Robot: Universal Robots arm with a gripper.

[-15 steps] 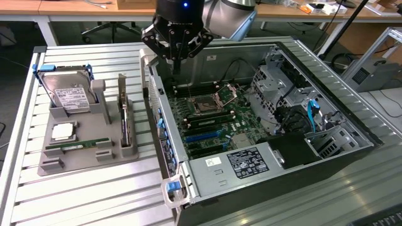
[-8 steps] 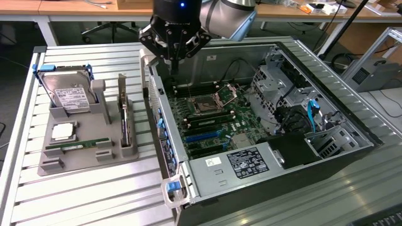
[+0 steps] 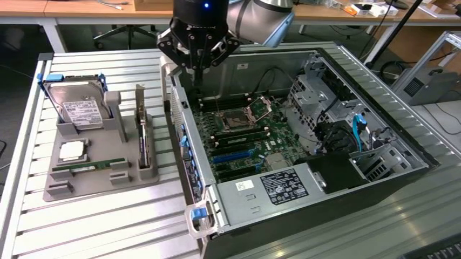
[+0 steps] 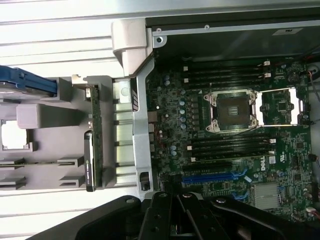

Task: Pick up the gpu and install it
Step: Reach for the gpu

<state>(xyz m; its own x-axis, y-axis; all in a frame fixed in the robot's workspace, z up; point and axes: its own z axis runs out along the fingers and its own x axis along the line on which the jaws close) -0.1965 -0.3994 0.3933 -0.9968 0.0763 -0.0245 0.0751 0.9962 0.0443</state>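
Observation:
The gpu is a thin dark card standing on edge in a slot of the grey fixture, at the exterior view's left of the open computer case. The wrist view has the gpu edge-on beside the case wall. My gripper hangs over the case's near wall at its back corner, above and behind the card and well apart from it. Its fingers are shut with nothing between them. The motherboard lies exposed with a blue expansion slot.
The fixture also carries a silver hard drive, a square processor and a green memory stick. Inside the case are a drive cage and cables and the power supply. The ribbed metal table lies around them.

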